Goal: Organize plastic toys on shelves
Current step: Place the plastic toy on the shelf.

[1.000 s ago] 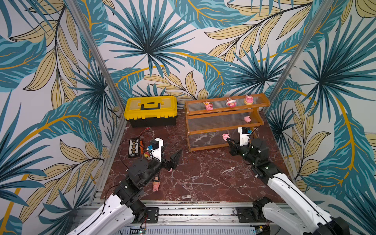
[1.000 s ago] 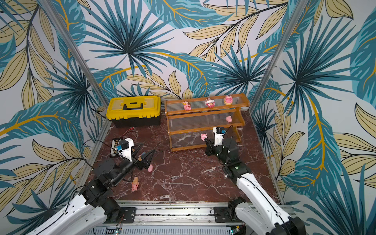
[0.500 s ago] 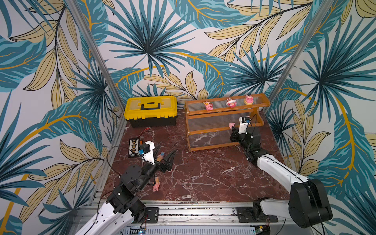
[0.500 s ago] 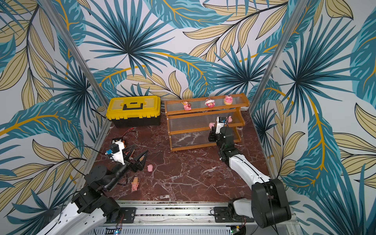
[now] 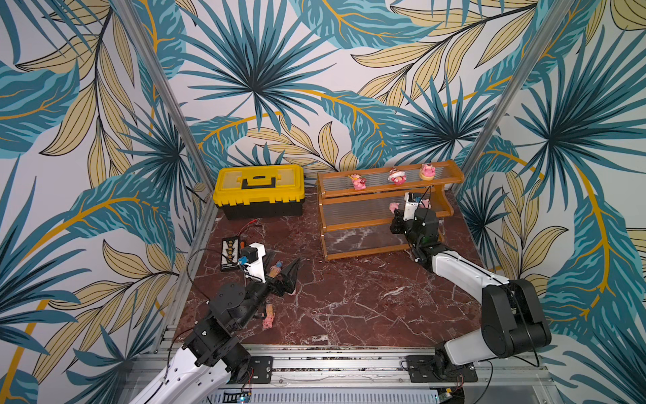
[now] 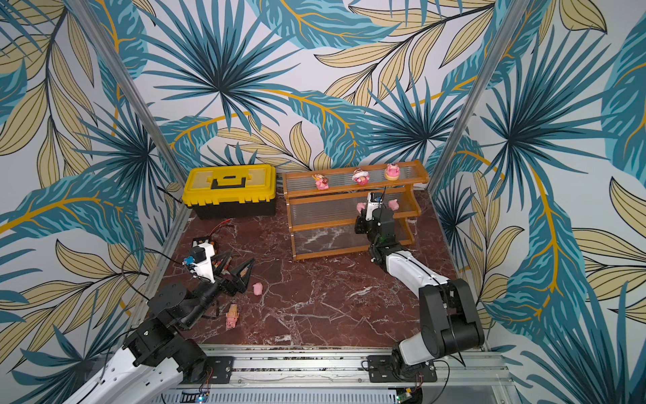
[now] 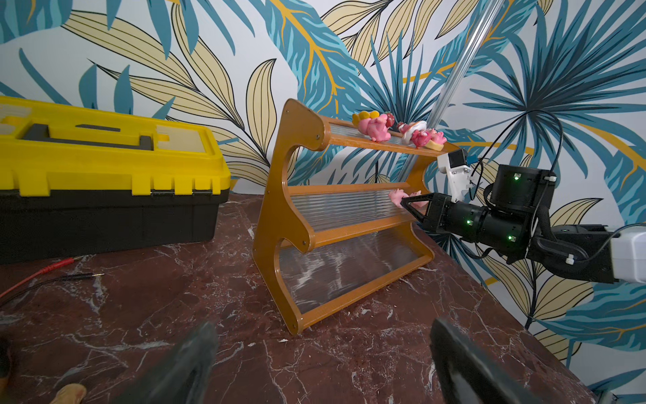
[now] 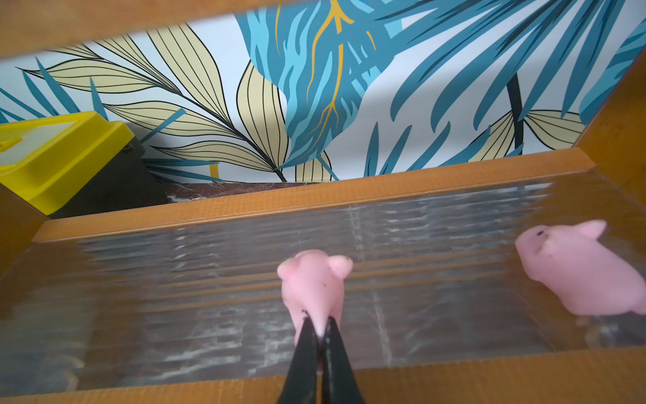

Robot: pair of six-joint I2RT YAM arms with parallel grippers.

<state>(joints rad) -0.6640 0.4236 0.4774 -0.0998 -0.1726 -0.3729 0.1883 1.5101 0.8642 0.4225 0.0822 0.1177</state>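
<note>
No writing, label, brand, number or sign can be read in any of the views.
</note>
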